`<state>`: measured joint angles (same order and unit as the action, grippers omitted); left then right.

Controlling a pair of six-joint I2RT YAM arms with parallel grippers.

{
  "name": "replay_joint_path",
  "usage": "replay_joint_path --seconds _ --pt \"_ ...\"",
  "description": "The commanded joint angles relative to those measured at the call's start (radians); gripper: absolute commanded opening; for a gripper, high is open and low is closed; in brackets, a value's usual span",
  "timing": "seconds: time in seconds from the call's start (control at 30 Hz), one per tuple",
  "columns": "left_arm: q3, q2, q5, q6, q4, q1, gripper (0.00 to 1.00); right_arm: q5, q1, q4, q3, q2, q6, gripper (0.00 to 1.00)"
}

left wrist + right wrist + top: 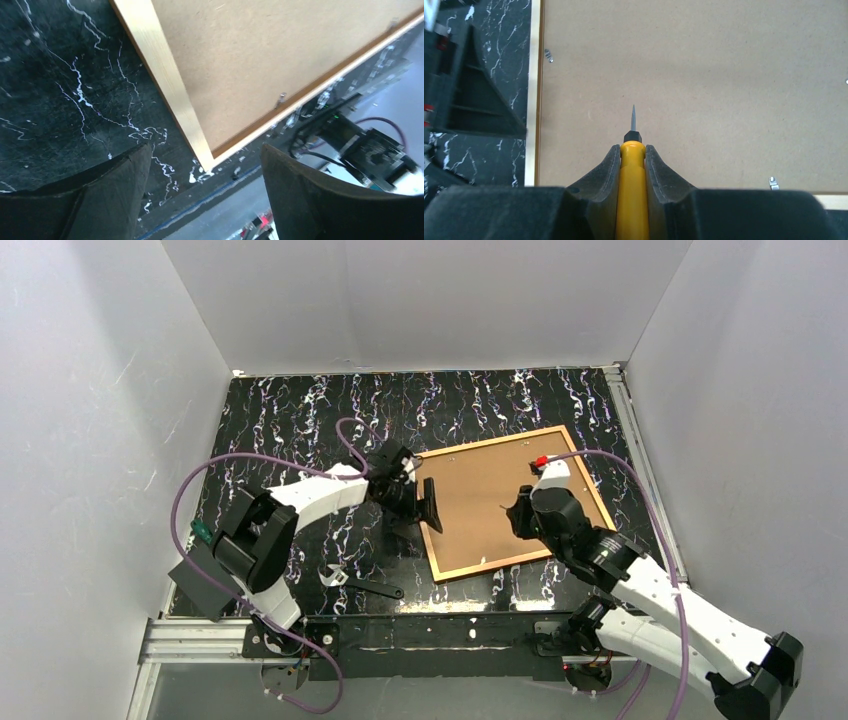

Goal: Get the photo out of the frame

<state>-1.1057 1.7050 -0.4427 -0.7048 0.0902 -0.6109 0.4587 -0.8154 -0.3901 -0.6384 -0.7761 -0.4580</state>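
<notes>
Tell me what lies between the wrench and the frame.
Nothing. In the top external view, only a bare stretch of black marbled tabletop separates the wrench from the near-left corner of the frame.

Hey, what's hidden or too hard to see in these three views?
Printed side of the photo: every view, face down in the frame; only its board back shows.
Handle end of the screwdriver: right wrist view, cut off by the bottom edge.
Grip of the right claw: top view, hidden under its own wrist.
Metal tabs: top view, too small.

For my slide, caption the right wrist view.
Right pincer holds a yellow-handled screwdriver over the photo's tan-brown backing board.
</notes>
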Motion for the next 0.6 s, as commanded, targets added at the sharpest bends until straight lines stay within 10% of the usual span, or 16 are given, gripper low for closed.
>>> replay_joint_path --seconds 0.0,0.2,0.57 --pt "0.079 -0.015 0.13 -0.057 0.027 -0.069 0.76 -0.031 0.004 -0.086 -0.018 0.071 -0.087 0.01" --pt "0.12 -0.002 0.324 -0.121 0.023 -0.178 0.49 -0.041 0.003 -0.138 -0.03 0.114 -0.12 0.01" --pt "0.01 0.151 0.368 0.096 -0.199 -0.159 0.31 -0.071 0.004 -0.136 -0.014 0.128 -0.165 0.01"
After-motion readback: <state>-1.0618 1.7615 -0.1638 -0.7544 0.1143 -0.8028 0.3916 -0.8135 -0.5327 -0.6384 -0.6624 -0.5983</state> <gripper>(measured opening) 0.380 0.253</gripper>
